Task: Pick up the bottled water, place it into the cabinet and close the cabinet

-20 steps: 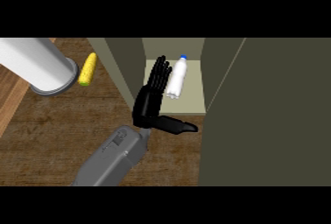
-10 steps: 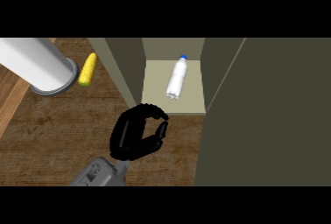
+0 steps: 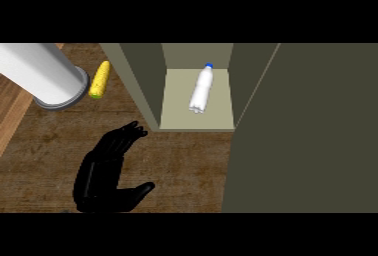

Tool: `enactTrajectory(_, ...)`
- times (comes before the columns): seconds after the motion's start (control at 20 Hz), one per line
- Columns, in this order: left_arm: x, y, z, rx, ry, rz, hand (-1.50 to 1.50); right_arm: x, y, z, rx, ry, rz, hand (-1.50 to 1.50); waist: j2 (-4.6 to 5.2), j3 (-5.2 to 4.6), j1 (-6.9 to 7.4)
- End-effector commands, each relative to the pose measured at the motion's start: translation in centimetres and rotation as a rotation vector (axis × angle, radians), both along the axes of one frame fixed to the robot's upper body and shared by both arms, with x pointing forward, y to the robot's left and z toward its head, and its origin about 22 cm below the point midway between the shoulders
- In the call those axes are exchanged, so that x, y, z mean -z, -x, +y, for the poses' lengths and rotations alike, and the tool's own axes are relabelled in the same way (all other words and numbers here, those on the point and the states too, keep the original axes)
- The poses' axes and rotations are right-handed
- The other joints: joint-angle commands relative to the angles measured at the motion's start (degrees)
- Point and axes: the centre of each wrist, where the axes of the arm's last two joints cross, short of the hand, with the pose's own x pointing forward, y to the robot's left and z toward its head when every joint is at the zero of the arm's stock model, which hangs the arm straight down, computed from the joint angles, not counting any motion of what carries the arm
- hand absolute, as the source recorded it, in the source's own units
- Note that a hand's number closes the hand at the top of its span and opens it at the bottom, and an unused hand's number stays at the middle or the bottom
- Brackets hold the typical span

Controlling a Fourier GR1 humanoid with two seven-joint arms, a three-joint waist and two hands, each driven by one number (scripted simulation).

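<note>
Now Only the Door: Bottle Shelved, Cabinet Open

Well, the bottled water lies on its side on the cabinet floor, blue cap toward the far wall, nothing touching it. The left hand sits at the near left over the counter, fingers straight, thumb splayed, holding nothing. The door stands open on the right, well apart from that hand. The risks, I'd say, are fingers clipping the cabinet's left wall on the reach across, or the bottle rolling nearward and jamming the closing door.
</note>
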Motion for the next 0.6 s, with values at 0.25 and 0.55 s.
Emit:
enactTrajectory(0.25,-0.8,3.0,5.2,-0.050,0.080,0.035,-1.50,-4.6,0.4,2.2,-0.247,0.134,-0.096,1.50,-0.23,-0.30,0.38)
enactTrajectory(0.55,-1.4,3.9,8.5,-0.082,0.069,0.054,-1.50,-4.9,-0.3,3.2,-0.317,0.151,-0.142,1.50,-0.38,-0.68,1.89)
